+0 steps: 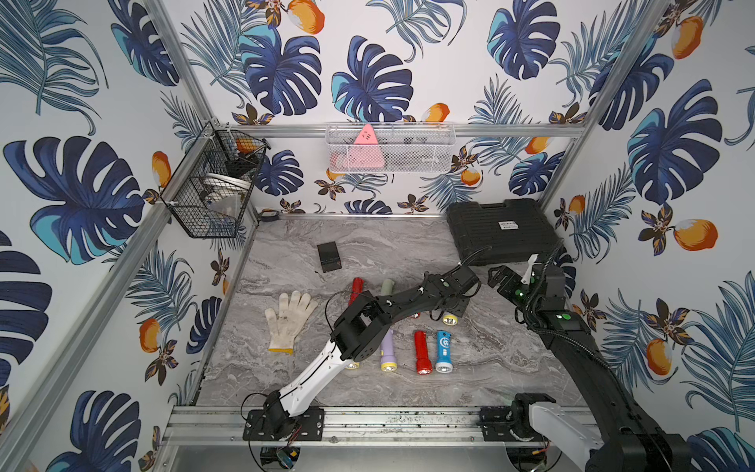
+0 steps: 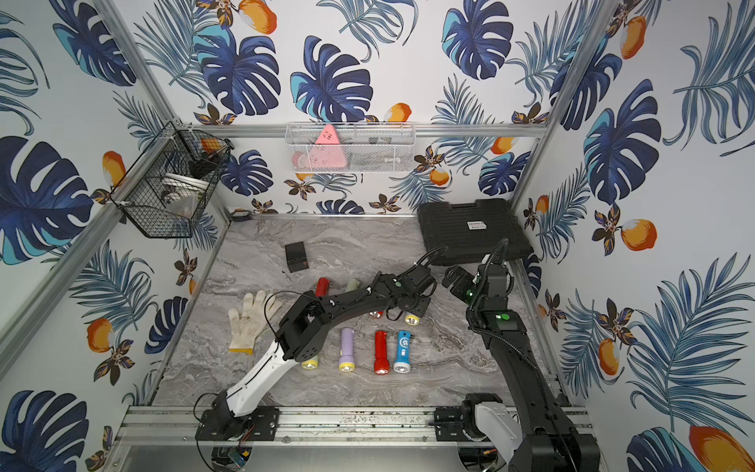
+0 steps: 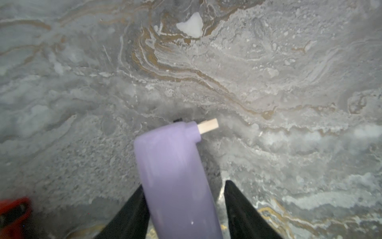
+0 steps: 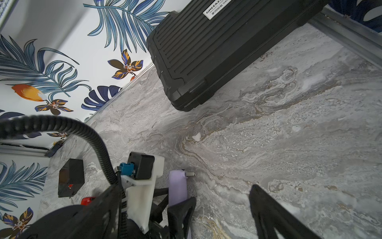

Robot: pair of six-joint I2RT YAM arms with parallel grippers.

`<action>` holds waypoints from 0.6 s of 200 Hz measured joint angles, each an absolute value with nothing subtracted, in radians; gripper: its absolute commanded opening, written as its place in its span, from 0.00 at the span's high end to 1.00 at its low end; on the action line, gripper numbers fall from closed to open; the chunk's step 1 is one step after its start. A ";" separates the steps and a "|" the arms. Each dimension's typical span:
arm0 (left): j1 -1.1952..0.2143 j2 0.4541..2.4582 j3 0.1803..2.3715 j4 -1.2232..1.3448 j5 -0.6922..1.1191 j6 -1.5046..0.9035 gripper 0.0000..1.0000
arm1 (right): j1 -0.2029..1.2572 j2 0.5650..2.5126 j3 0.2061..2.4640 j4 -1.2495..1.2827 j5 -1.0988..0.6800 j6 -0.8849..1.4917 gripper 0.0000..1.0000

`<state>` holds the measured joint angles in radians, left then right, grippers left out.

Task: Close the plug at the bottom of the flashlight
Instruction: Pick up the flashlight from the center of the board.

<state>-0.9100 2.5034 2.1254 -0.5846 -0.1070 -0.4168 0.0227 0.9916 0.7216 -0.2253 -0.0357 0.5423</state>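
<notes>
Lilac flashlight (image 3: 175, 175) head cropped, left hand (image 3: 184, 184) perhaps gripping, plug (image 3: 207, 126) protruding

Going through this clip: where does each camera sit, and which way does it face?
Both top views: overhead at the front, looking down and back over the table; left arm and right arm show.
Left wrist: down along the left gripper at the purple flashlight.
Right wrist: low across the table toward the black case; right gripper and left arm show.
Shared: both wrist views show that flashlight's plug.
</notes>
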 measured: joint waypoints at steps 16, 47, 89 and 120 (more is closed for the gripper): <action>-0.910 2.505 2.124 -0.583 -0.120 -0.407 0.57 | 0.023 0.992 0.722 -0.225 -0.036 0.542 0.00; -0.911 2.484 2.086 -0.556 -0.121 -0.394 0.70 | 0.023 0.995 0.722 -0.225 -0.036 0.546 0.00; -0.911 2.415 2.013 -0.562 -0.080 -0.395 0.87 | 0.022 0.997 0.731 -0.226 -0.036 0.554 0.00; -0.911 2.290 1.933 -0.510 -0.067 -0.395 1.00 | 0.017 0.992 0.751 -0.228 -0.031 0.560 0.00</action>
